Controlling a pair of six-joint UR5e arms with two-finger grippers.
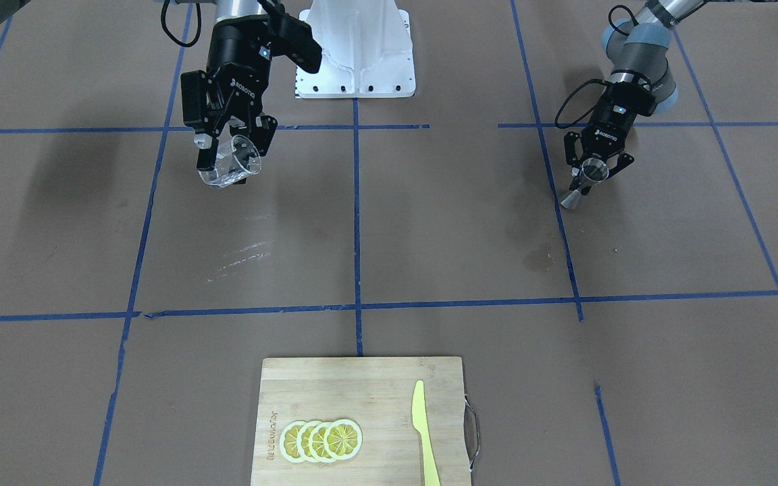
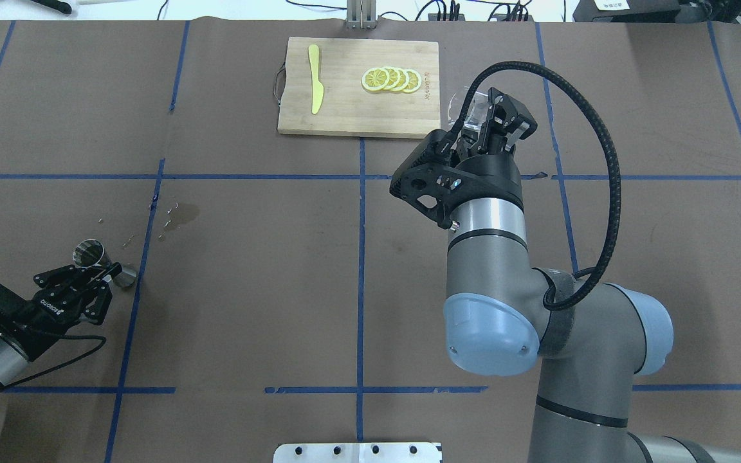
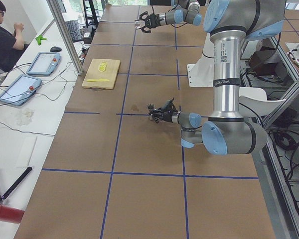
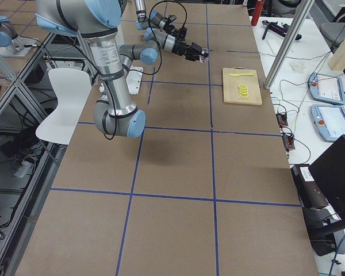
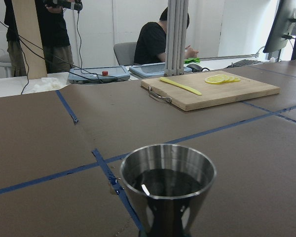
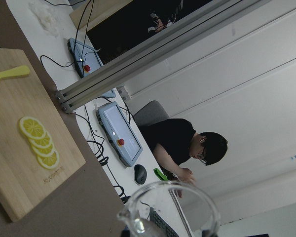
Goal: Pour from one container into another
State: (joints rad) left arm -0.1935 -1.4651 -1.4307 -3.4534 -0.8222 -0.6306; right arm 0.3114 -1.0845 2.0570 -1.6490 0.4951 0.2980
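Upper left, we see the right gripper (image 1: 229,143) clamping the tilted cup (image 1: 230,165). Upper right, the left gripper (image 1: 596,174) clasps the jigger (image 1: 585,182), keeping its mouth free for receiving.

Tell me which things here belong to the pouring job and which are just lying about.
Job: cup, held in the right gripper; jigger, held in the left gripper.
Lying about: board, lemon slices, knife.

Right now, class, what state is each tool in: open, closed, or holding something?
Left tool: closed on the steel jigger.
Right tool: closed on the clear cup.
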